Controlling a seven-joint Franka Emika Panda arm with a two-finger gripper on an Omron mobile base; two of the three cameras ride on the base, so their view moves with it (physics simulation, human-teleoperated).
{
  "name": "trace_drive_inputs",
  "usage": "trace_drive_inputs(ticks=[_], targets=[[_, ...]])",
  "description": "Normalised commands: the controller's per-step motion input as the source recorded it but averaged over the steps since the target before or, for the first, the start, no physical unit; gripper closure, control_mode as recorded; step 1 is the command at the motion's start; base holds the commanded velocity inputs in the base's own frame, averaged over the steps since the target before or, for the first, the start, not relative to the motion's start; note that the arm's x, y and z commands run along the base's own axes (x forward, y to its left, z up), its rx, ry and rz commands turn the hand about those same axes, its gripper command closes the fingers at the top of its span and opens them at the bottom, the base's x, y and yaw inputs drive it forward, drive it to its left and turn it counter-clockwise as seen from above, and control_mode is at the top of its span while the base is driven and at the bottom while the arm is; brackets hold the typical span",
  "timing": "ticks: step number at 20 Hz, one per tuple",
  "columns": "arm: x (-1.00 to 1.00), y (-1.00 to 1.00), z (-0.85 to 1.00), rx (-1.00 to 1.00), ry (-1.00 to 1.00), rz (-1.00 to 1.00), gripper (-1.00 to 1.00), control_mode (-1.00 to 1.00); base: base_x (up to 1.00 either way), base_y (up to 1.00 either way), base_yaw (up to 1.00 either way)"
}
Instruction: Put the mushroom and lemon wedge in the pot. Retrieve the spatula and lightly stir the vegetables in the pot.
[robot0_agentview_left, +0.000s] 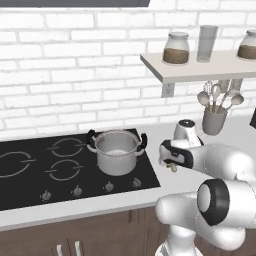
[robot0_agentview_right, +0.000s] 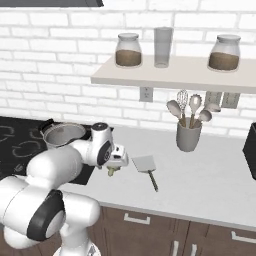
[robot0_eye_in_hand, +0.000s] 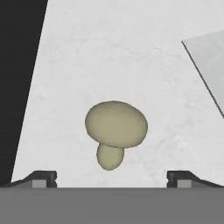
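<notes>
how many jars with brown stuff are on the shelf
2: one jar at the left end of the shelf, one jar towards the right, with a clear glass between them.

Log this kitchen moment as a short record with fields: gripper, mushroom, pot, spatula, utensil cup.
gripper: open, hanging over the counter right of the stove
mushroom: pale tan, lying on the counter, centred between the two fingertips, not held
pot: steel, black side handles, on the stovetop, no lid
spatula: flat on the counter, blade toward the wall, beside the gripper
utensil cup: grey, under the shelf, holding spoons and a whisk
</notes>
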Motion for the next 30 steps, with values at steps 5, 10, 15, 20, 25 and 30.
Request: trace_drive_inputs(ticks=[5,10,15,20,25,30], targets=[[0.25,-0.01,-0.28,0.0,0.02,0.03,-1.0,-1.0,0.0,0.0,0.0],[0.2,-0.06,-0.19,0.0,0.0,0.01,-1.0,-1.0,0.0,0.0,0.0],[0.2,-0.02,-0.26,0.0,0.0,0.01,-1.0,-1.0,0.0,0.0,0.0],[0.13,0.0,-0.21,0.0,0.0,0.02,1.0,-1.0,0.0,0.0,0.0],[-0.37,0.0,0.0,0.0,0.0,0.0,1.0,-1.0,0.0,0.0,0.0],[-0.68,0.04,0.16,0.0,-0.04,0.0,1.0,-1.0,0.0,0.0,0.0]])
